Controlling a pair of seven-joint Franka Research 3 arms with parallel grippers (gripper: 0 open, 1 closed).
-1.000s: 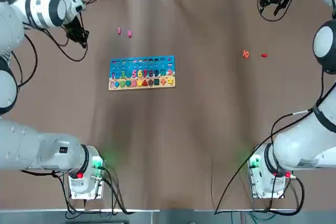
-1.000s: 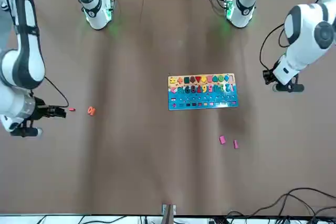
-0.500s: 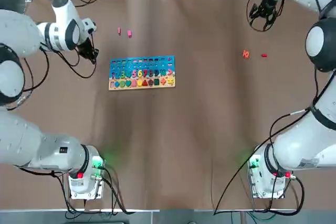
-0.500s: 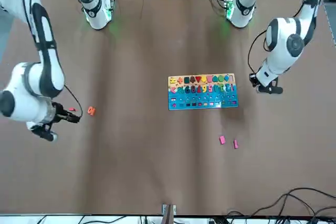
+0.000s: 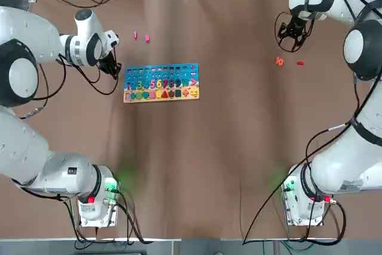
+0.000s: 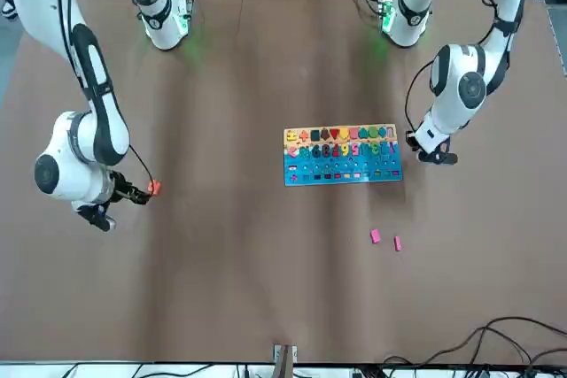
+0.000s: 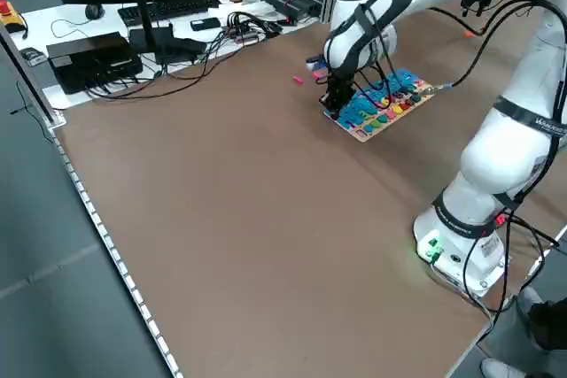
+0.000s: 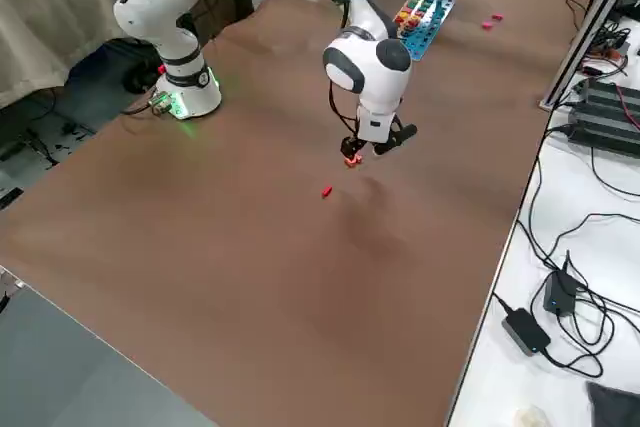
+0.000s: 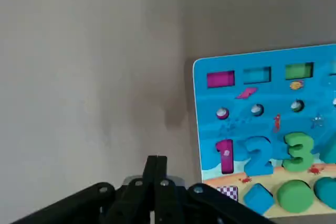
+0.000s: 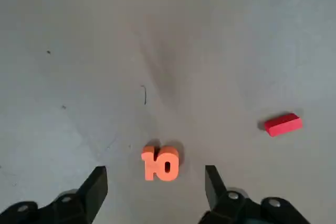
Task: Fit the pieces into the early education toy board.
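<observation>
Left hand [image 9: 156,161]: fingers together, near board's edge | right hand [image 10: 156,169]: fingers apart, above bench [image 5: 209,165], near orange "10" piece [image 10: 160,163] | red piece [image 10: 283,124]: beside orange one | two pink pieces [image 5: 141,37]: beyond toy board [image 5: 161,83], on bench

toy board [image 5: 161,83]: blue, tan strip | number 10 piece [image 10: 160,163]: orange | block [image 10: 283,124]: red
</observation>
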